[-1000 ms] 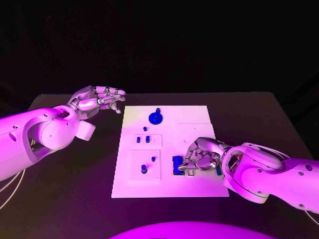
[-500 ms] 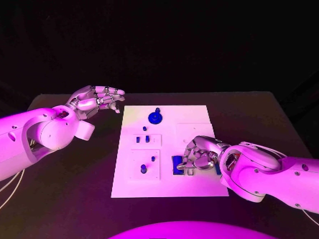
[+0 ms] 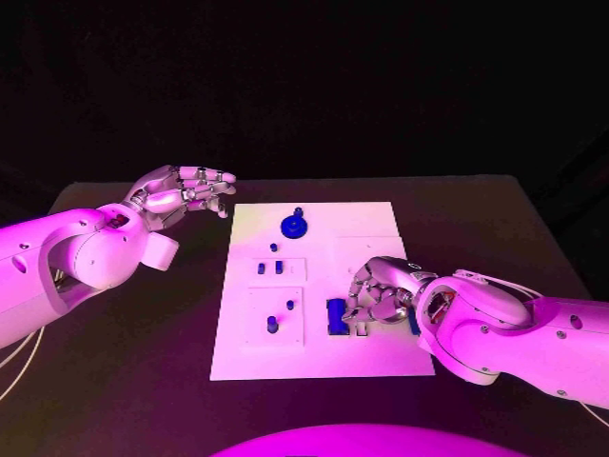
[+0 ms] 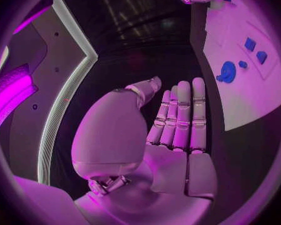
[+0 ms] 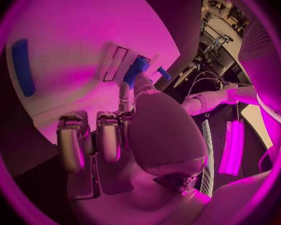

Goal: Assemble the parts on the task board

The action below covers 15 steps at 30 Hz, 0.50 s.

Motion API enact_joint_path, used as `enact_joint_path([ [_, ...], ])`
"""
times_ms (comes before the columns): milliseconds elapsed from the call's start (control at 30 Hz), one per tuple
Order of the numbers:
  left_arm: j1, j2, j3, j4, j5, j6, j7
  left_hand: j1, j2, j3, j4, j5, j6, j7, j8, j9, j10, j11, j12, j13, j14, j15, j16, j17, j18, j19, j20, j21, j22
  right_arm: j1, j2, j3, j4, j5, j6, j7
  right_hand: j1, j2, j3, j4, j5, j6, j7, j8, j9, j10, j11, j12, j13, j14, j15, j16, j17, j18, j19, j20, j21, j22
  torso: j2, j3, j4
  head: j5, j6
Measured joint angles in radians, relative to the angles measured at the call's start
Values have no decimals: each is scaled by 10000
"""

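Black tabletop carried the white task board at its middle, and every position below is given relative to that board. The left hand hung off the board's far left corner, above bare table, fingers loosely curled and holding nothing. The right hand rested over the board's near right area, fingers bent down onto a blue rectangular part; whether it actually gripped the part or only pressed it could not be told. A blue round part sat near the board's far edge, and small blue pegs stood in the left-hand plates. Judged from this, the step in hand was seating the rectangular part: it should be kept square to its recess and pressed straight down, since a tilted entry would likely jam. The right wrist view added what the head view hid: fingertips meeting the blue rectangular part beside an outlined slot, and a long blue bar elsewhere on the board. The left wrist view showed the left hand's palm bare.
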State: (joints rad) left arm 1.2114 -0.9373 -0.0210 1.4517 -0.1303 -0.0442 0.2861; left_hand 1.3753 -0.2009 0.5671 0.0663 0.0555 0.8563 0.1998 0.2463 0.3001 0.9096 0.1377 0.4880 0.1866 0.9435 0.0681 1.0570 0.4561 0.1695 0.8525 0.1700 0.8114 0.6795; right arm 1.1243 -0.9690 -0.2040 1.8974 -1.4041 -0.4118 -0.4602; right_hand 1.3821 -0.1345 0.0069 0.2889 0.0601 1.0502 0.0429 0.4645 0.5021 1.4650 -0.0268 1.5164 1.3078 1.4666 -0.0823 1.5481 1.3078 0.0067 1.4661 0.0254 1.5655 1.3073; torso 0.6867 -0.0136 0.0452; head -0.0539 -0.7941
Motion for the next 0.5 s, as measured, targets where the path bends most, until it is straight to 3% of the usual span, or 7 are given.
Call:
enact_joint_path([
  [500, 0, 8, 0, -13, 0, 0, 4, 0, 0, 0, 0, 0, 0, 0, 0, 1, 0, 0, 0, 0, 0, 0, 0, 0, 0, 0, 0, 0, 1, -8, 114, 3, -89, -524, -213, -344, 0, 0, 101, 48, 0, 31, -31, -2, -21, 0, 1, 41, -1, 0, 0, 0, -1, 0, 0, 0, 0, 8, 7, -3, 12, -33, -29],
])
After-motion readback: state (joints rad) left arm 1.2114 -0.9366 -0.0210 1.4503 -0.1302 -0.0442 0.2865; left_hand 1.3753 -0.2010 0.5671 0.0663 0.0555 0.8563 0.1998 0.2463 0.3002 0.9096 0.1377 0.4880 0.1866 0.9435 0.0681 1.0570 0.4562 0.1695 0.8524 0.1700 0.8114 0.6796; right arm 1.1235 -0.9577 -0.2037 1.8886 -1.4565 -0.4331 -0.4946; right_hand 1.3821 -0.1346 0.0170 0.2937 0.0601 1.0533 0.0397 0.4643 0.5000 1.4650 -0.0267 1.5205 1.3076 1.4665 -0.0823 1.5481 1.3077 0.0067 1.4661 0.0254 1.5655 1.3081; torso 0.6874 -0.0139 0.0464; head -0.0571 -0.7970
